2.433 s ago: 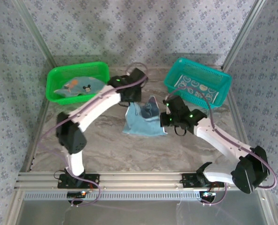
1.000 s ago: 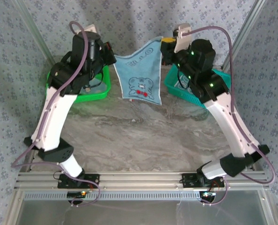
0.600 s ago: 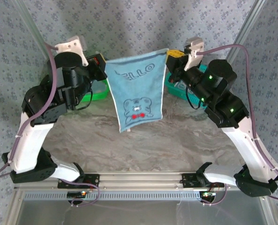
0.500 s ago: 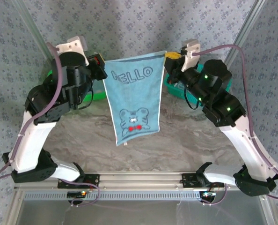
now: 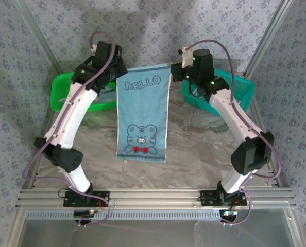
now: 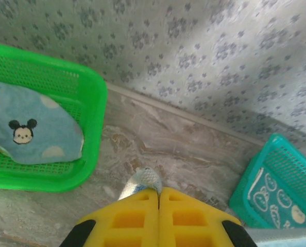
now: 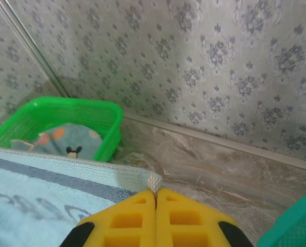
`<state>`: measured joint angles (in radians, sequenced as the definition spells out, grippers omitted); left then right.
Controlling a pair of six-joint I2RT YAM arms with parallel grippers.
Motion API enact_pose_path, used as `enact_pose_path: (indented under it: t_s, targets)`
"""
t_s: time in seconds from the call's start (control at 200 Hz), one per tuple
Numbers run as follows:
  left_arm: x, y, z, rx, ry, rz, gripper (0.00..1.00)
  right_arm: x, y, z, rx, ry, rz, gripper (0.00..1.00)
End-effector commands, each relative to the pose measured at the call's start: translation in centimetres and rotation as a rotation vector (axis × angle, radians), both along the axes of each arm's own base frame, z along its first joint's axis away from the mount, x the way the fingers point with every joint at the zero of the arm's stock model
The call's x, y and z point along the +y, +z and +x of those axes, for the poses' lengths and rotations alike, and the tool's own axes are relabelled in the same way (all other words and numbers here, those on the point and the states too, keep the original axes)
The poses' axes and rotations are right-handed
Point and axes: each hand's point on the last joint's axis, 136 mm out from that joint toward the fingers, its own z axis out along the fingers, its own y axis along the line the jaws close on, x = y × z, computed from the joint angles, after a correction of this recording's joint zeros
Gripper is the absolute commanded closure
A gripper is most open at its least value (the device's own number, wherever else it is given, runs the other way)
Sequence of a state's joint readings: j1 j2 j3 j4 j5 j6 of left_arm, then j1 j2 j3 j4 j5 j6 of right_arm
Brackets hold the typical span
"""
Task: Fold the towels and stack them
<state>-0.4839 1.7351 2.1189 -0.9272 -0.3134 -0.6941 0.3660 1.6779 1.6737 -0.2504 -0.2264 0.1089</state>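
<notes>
Blue "HELLO" tiger towel (image 5: 142, 116) hangs pinched between left gripper (image 6: 158, 191) and right gripper (image 7: 156, 193). 2 baskets: green basket (image 5: 57, 95) at 10 o'clock holds 1 Mickey towel (image 6: 24, 131), teal basket (image 5: 243, 87) at 2 o'clock holds 1 ringed towel (image 6: 274, 193).

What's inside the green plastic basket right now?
One crumpled light blue towel with a cartoon mouse face and orange and pale spots lies in the green plastic basket. Whether another towel lies beneath it cannot be seen, since it covers the floor there.
</notes>
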Motion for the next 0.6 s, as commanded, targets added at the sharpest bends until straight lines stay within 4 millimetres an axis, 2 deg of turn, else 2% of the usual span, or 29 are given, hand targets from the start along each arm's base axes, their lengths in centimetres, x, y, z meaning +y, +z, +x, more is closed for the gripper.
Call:
enact_pose_path:
  t_s: [0.0, 0.08, 0.115, 0.205, 0.3, 0.39, 0.415, 0.425, 0.445, 0.595]
  targets:
    - [0.0, -1.4, 0.8, 0.015, 0.005, -0.011, 1.0, 0.1, 0.3, 1.3, -0.108, 0.064, -0.036, 1.0]
    - [0.0, -3.9, 1.0, 0.048, 0.012, -0.008, 1.0, 0.1, -2.2, 1.5, -0.116, 0.071, -0.096, 1.0]
    - [0.2, -6.0, 0.7, 0.081, 0.021, -0.002, 1.0, 0.0, -2.9, 1.4, -0.128, 0.073, -0.11, 1.0]
    - [1.0, -9.1, -0.4, 0.111, 0.057, -0.006, 1.0, 0.2, -4.7, 0.3, -0.143, 0.097, -0.14, 1.0]
    - [1.8, -11.7, -1.9, 0.123, 0.085, -0.039, 1.0, 1.1, -6.8, -1.7, -0.18, 0.139, -0.199, 1.0]
    - [2.6, -13.9, -3.6, 0.144, 0.11, -0.057, 1.0, 2.2, -9.5, -3.8, -0.179, 0.173, -0.289, 1.0]
    - [2.7, -14.5, -4.0, 0.154, 0.113, -0.062, 1.0, 2.5, -9.6, -4.2, -0.184, 0.179, -0.303, 1.0]
    - [2.8, -14.7, -4.2, 0.157, 0.115, -0.066, 1.0, 2.5, -10.9, -4.7, -0.163, 0.188, -0.317, 1.0]
    - [2.9, -15.1, -4.6, 0.165, 0.115, -0.072, 1.0, 2.7, -11.9, -5.2, -0.149, 0.198, -0.331, 1.0]
    - [3.3, -18.4, -7.5, 0.224, 0.123, -0.077, 1.0, 3.5, -15.8, -8.5, -0.106, 0.23, -0.396, 1.0]
